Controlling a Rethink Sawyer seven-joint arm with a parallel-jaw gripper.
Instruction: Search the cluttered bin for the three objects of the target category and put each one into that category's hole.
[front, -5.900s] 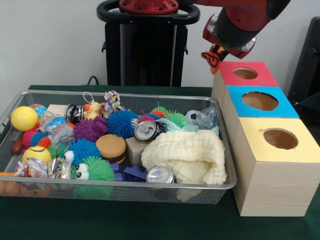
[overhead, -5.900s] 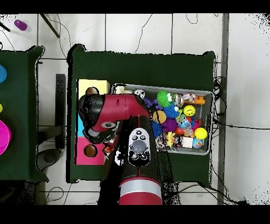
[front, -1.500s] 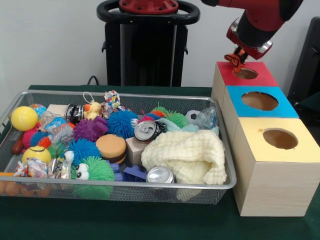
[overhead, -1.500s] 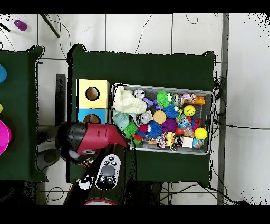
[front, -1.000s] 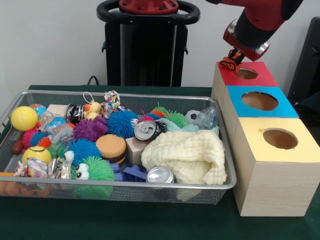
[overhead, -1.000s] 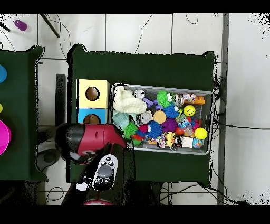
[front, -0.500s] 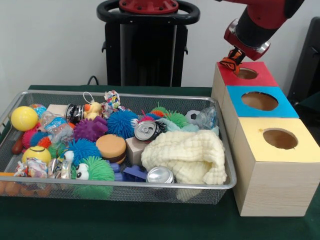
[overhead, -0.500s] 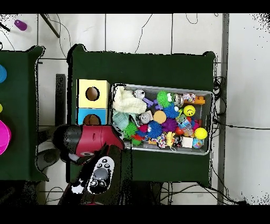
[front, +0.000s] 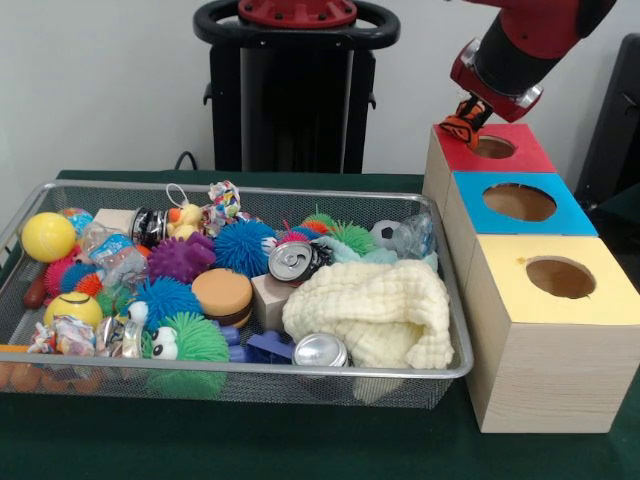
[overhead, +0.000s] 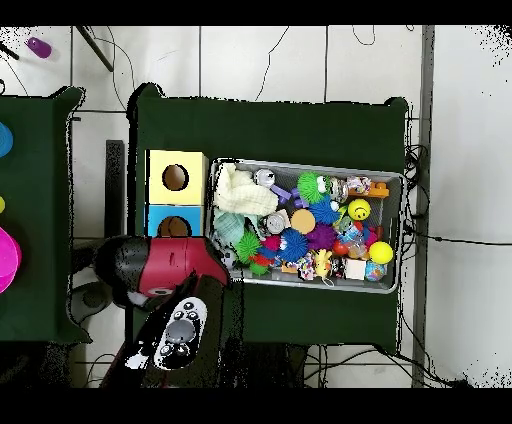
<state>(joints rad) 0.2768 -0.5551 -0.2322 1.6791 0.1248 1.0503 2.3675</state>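
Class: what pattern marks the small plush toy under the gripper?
Orange with black stripes: the small plush tiger, above the red-surround hole; front view shows it best.

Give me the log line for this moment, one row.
phase: drop-off | claw: shut on tiger plush, at red hole left rim | duck plush: in wire bin | blue, yellow holes: empty

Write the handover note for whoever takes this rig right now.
Gripper: shut on the tiger, hanging over the far-left corner of the red box top, just short of the hole.
Duck: in the bin, far side, left of middle.
Done: tiger lifted out and carried to the box.
Left: drop the tiger into the hole, fetch the duck, then search the bin for a third plush; none shows.
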